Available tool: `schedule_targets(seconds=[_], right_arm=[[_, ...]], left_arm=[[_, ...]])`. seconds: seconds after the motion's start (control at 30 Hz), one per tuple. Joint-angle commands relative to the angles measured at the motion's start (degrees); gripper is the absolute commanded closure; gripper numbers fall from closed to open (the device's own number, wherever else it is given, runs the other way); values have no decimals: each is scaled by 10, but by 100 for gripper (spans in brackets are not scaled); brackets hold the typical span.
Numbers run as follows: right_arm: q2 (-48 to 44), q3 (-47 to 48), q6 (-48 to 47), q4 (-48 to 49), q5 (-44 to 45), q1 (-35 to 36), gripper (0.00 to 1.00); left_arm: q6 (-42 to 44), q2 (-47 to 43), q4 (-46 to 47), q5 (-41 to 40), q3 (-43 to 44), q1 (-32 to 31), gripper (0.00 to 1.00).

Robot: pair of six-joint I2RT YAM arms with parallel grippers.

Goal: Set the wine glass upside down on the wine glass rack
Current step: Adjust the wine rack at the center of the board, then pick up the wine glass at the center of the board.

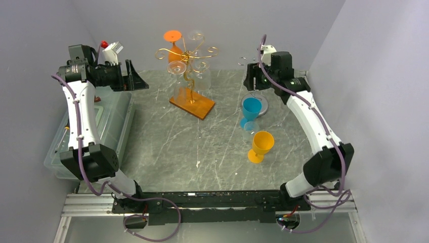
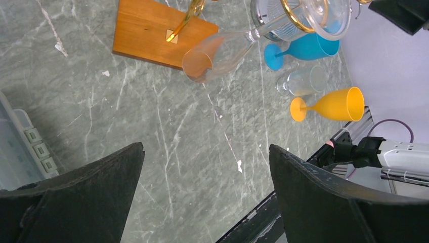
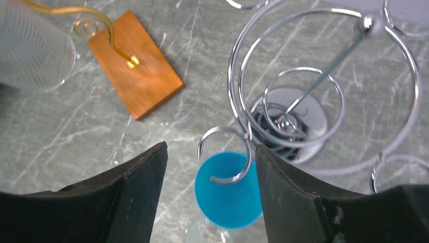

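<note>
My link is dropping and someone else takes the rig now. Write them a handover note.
Left gripper: open, empty, raised at the left side.
Right gripper: open, empty, above the blue glass by the chrome rack.
Done: an orange glass and clear glasses hang upside down on the gold rack.
Left: the blue glass, a yellow glass and a small clear glass look upright on the table, not hung.
</note>
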Motion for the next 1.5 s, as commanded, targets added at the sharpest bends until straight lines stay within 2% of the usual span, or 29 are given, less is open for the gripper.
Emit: schedule_targets(seconds=[0.0,0.23,0.4,0.73,0.93,1.47], right_arm=[[-97,-35,-3,-18,53,33,31],[-147,-99,16,-126,130,165,33],[-167,-167,57,-144,178,219,35],[-155,-275,84,-97,210,234,41],[-126,-290,76,-72,231,234,44],[-44,-314,59,-7,244,233,61]], left_arm=[[6,-14,-6,32,3,2,1],[19,-30,-11,27,-21,3,0],[24,-43,-16,13,-25,3,1],[32,-55,-16,-4,-21,2,0],[29,-53,-12,-2,-18,3,0],[38,-60,-12,1,-17,3,1]])
